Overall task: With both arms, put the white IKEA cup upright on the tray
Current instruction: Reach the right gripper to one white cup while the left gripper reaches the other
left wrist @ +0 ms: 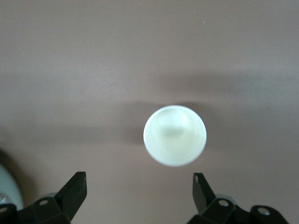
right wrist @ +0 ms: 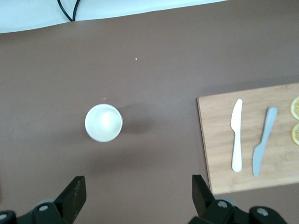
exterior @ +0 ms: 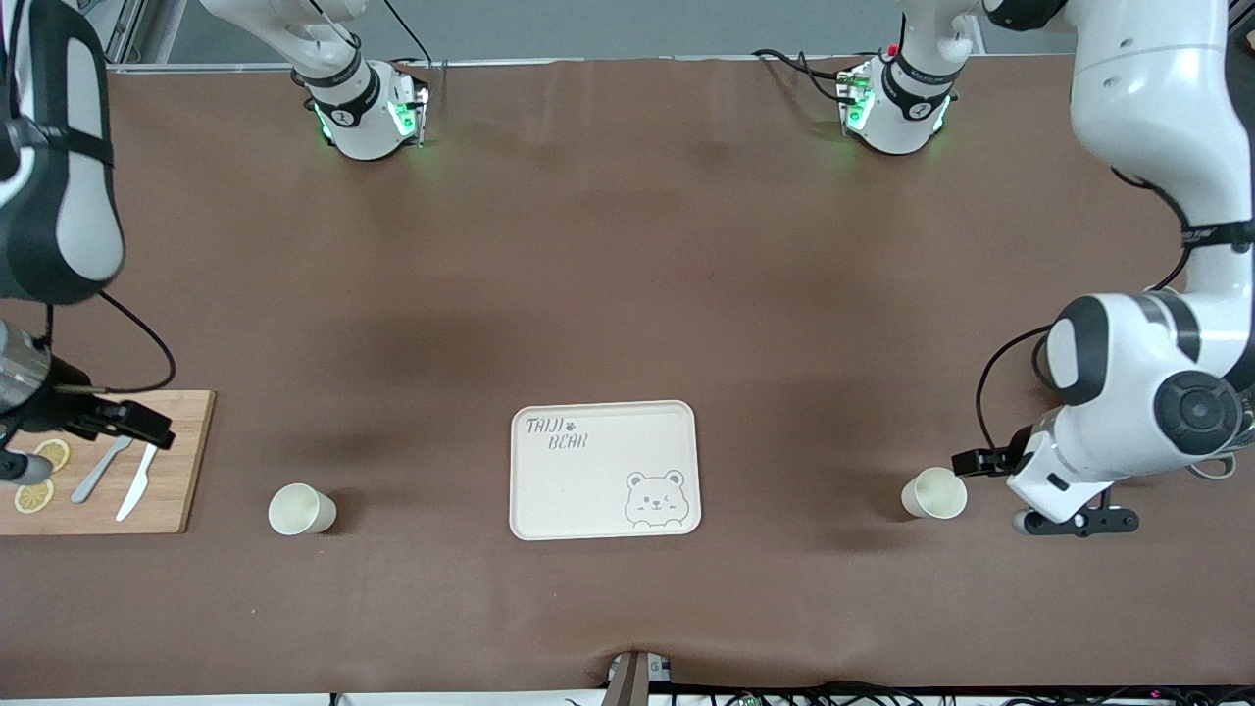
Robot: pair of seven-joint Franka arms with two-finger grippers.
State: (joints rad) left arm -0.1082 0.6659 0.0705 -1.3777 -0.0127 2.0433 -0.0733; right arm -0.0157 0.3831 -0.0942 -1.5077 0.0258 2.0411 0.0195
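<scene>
The cream tray (exterior: 588, 490) with "TAIJI BEAR" lettering lies in the middle of the table with nothing on it. One white cup (exterior: 933, 492) stands upright toward the left arm's end; it also shows in the left wrist view (left wrist: 174, 135). My left gripper (left wrist: 140, 186) is open and empty in the air beside this cup, over the bare table (exterior: 1077, 522). A second white cup (exterior: 301, 510) stands upright toward the right arm's end, also in the right wrist view (right wrist: 103, 122). My right gripper (right wrist: 138, 189) is open and empty, high over the table between that cup and the board.
A wooden cutting board (exterior: 176, 461) lies at the right arm's end of the table and carries a white knife (exterior: 134, 482), a grey knife (exterior: 100, 469) and lemon slices (exterior: 34, 495). It also shows in the right wrist view (right wrist: 215, 140). Brown cloth covers the table.
</scene>
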